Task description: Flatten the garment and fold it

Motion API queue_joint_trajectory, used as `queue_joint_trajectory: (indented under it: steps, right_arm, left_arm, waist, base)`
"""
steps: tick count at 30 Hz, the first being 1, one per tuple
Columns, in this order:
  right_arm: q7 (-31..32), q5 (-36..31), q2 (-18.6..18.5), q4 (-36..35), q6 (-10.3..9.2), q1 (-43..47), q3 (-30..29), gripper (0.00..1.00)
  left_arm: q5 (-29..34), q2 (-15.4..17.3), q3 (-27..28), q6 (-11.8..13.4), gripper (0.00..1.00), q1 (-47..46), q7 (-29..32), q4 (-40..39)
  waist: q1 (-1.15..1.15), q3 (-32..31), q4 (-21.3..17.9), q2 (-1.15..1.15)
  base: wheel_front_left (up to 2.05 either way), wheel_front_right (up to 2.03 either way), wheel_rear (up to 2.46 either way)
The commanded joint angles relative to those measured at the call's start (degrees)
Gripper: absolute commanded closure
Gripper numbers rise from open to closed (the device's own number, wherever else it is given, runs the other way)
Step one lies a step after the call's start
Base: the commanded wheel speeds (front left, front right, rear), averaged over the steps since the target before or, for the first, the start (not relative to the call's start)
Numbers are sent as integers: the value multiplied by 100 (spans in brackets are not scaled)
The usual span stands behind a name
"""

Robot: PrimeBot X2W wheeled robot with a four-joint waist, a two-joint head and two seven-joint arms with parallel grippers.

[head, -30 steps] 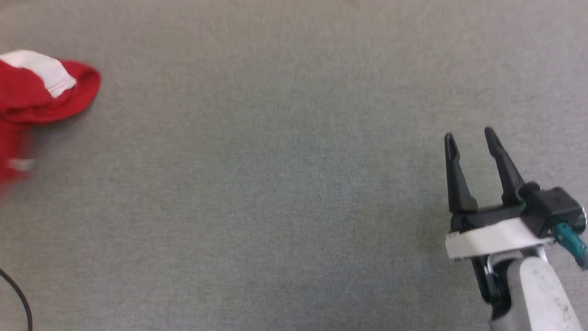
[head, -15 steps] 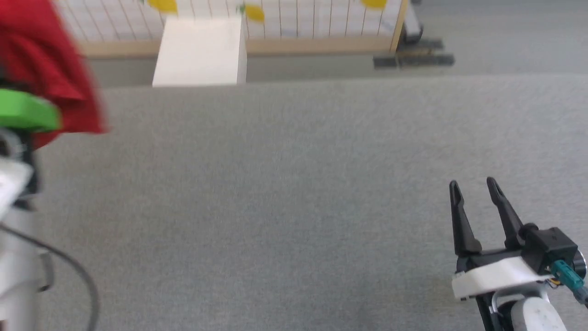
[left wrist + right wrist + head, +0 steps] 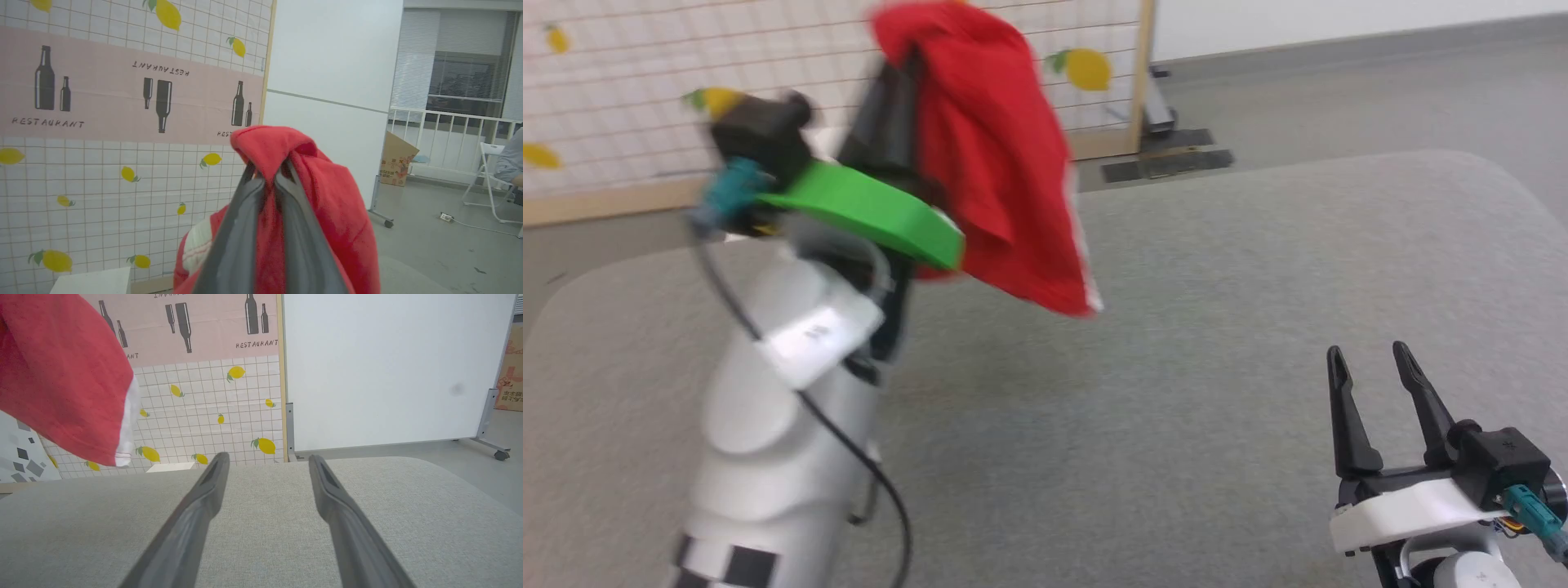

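The garment (image 3: 996, 163) hangs bunched, red (white trim along one edge).

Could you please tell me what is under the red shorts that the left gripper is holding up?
Beneath the garment, which hangs from the shut left gripper, is the grey table, untouched by it. Its folds cover that gripper's fingertips.

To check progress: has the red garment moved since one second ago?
Yes, upward. The garment lay on the grey table then; now it hangs above it from the left gripper.
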Motion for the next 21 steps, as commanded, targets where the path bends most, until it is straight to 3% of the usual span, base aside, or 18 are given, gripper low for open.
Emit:
queue_joint_trajectory:
  steps: [1, 8, 15, 19, 20, 21]
  right_arm:
    - [-32, -4, 2, -31, -9, 55, 1, 0]
    - [-21, -5, 2, -52, -9, 11, 52, 0]
    - [-21, 18, 2, -38, -9, -50, 141, 0]
    - [-21, 7, 2, -1, -9, -73, 178, 0]
    - [-21, 5, 2, 11, -9, -76, 184, 0]
    - [-21, 3, 2, 22, -9, -78, 190, 0]
  left_arm:
    - [-82, -83, -72, -37, 100, 128, 13, 123]
    - [-329, -371, -843, -35, 100, 628, 571, 1318]
    - [-671, -426, -1835, -65, 100, 1007, 2221, 2792]
    - [-1090, -428, -2243, -60, 100, 1150, 3213, 3160]
    - [-1177, -428, -2299, -35, 62, 1166, 3370, 3189]
    - [-1245, -428, -2360, -11, 0, 1164, 3468, 3183]
  waist:
    - [0, -17, -327, 0]
    - [0, 162, -673, 0]
    - [0, 280, -789, 0]
    - [0, 286, -787, 0]
    - [0, 278, -781, 0]
    - [0, 269, -769, 0]
  base:
    - [0, 0, 0]
    - [0, 0, 0]
    - [0, 0, 0]
    - [0, 0, 0]
    - [0, 0, 0]
    - [0, 0, 0]
